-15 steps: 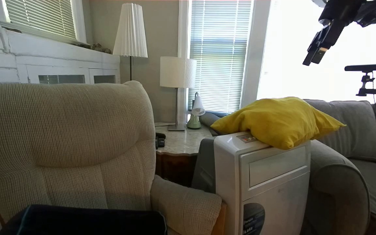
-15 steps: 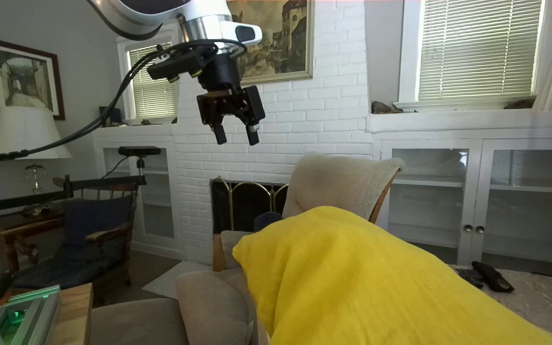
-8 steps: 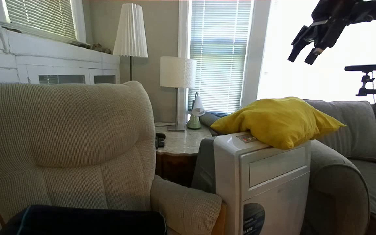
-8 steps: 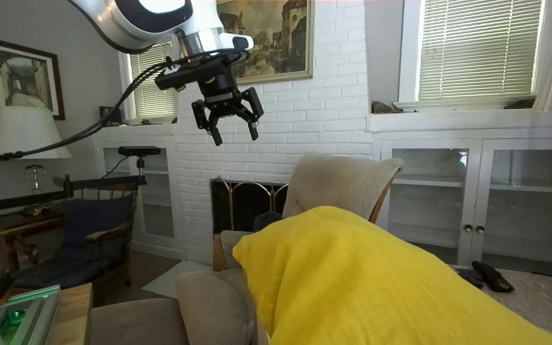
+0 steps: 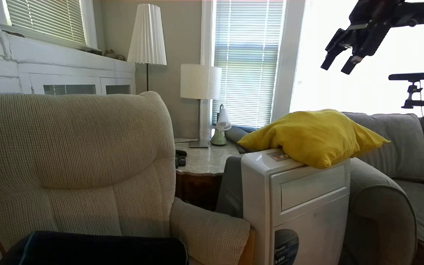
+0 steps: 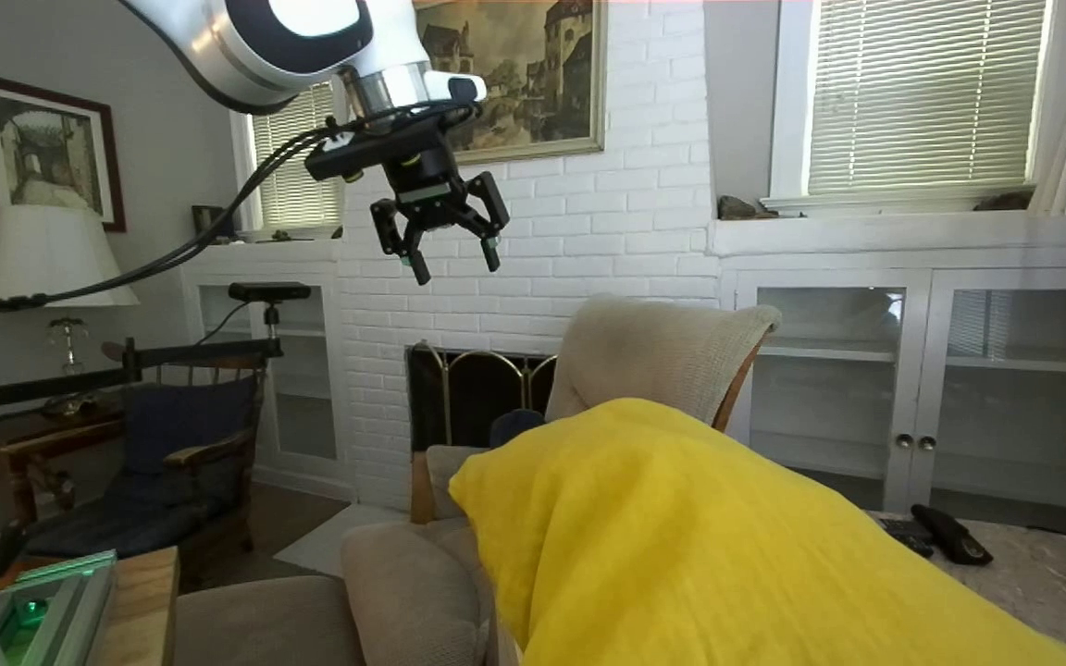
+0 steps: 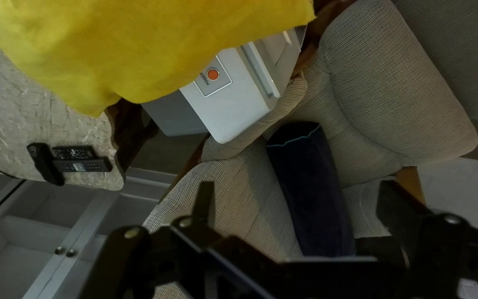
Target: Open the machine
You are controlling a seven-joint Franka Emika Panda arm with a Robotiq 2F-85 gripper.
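Here's the gripper [image 5: 336, 68], high on the right in an exterior view, its tips angled down and leftward, jaws spread well apart! In an exterior view the white brick wall [image 6: 570, 231] shows straight through that gap. And the machine [image 5: 296, 213]? It's well below the jaws and over to their left, upright, between the armchair [image 5: 87, 147] on the left and the sofa [image 5: 381, 198] on the right. The yellow cushion [image 5: 315, 136] is slumped across its top, leaving the left end bare.

Over to the wrist view: fingers [image 7: 203, 201] near, left and right, wide of each other, with part of the armchair and the dark bolster [image 7: 309, 191] lying on it in the space between. The machine sits beyond the fingertips, far and to the left, well apart from them, its orange power button [image 7: 213, 74] showing just beside the cushion's edge. On the left, two remotes [image 7: 82, 165] lie together on the table [image 7: 23, 112].
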